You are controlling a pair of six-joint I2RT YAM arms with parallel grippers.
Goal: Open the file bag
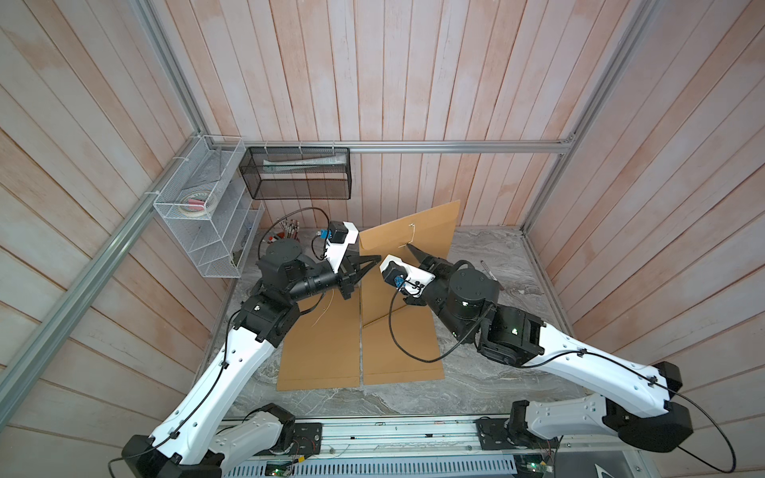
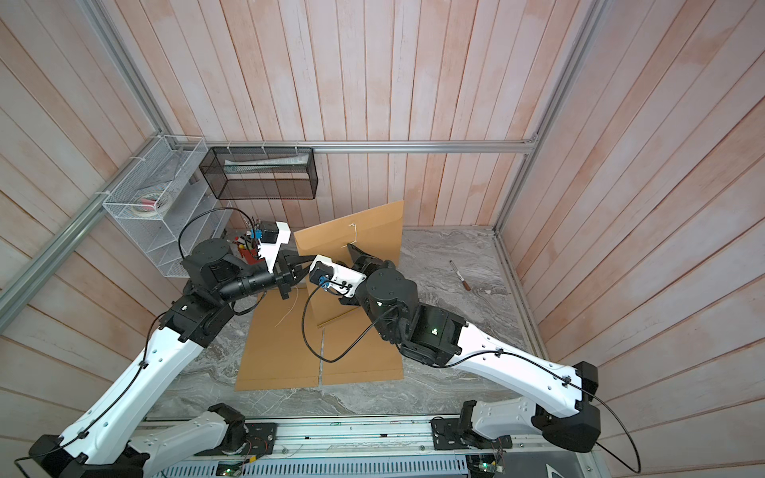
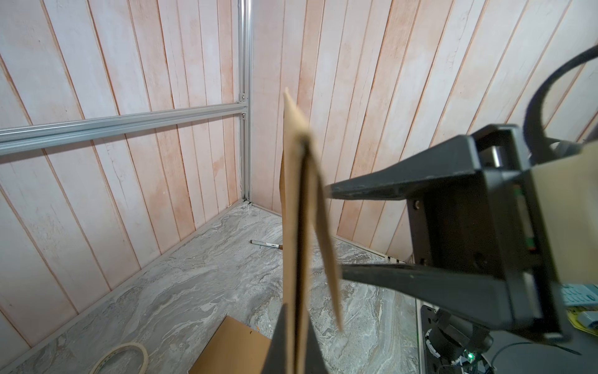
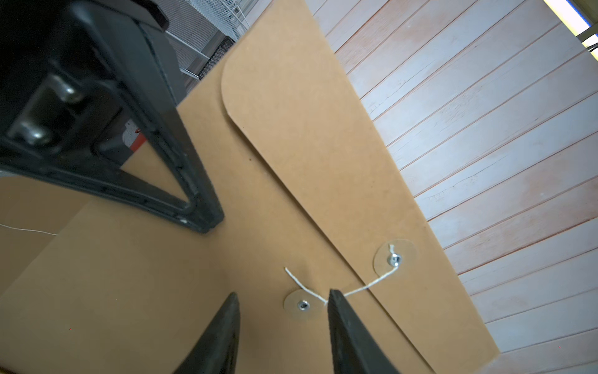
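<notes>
- a white wire basket [image 1: 198, 215] and a black mesh basket [image 1: 298, 174] hang in the far left corner.
- the left gripper [image 1: 374, 259] is clamped tight on the edge of the file bag [image 1: 422, 231], which stands upright mid-table beside a flat brown bag [image 1: 318, 347].
- the right gripper [image 4: 281, 299] is half open and holds nothing; in both top views it blocks part of the bag's face.
- only the right wrist view shows the string [image 4: 369, 285] against one finger.
- a marker [image 2: 460, 275] lies far right.
</notes>
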